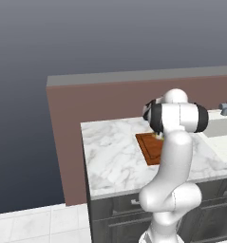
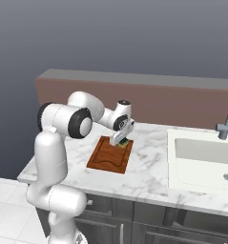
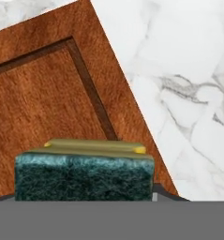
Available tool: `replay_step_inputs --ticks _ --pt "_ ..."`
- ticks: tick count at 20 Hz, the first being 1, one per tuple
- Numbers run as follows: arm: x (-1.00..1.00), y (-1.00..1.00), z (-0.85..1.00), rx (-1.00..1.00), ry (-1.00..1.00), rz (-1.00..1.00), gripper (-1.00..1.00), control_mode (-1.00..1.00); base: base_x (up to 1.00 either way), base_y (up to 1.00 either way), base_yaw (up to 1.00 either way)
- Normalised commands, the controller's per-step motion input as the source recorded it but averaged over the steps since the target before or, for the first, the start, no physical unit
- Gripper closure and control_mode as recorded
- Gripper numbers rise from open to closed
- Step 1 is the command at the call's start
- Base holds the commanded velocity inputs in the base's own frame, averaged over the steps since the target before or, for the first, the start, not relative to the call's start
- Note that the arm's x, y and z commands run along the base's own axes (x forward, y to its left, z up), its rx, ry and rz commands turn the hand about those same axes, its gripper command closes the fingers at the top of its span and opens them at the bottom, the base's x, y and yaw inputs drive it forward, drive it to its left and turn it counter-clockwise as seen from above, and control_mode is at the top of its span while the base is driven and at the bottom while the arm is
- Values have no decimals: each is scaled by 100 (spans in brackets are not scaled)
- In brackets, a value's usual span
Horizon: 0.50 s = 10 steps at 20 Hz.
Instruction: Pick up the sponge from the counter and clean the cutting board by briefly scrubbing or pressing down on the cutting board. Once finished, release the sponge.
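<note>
The sponge [image 3: 84,172], yellow with a dark green scrubbing face, sits between my fingers in the hand view. My gripper [image 2: 121,140] is shut on the sponge [image 2: 125,142] and points down at the far right corner of the reddish-brown cutting board [image 2: 108,157]. The board's groove and right edge run diagonally behind the sponge on the cutting board [image 3: 48,93]. Whether the sponge presses on the wood or hovers just above it, I cannot tell. The board lies on the white marble counter [image 2: 149,177]. In the left base view my arm covers much of the cutting board [image 1: 149,148].
A white sink [image 2: 205,161] with a grey faucet [image 2: 227,122] is set into the counter to the right of the board. The reddish-brown back wall [image 2: 158,102] rises behind. Bare marble [image 1: 110,152] lies left of the board; the counter's left edge drops to the floor.
</note>
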Motion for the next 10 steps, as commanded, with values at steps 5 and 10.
replay_step_inputs --ticks 5,10 --pt "1 41 0 0 0 1 100 -100 0 0 0" --pt "0 43 0 0 0 4 100 -100 0 0 0"
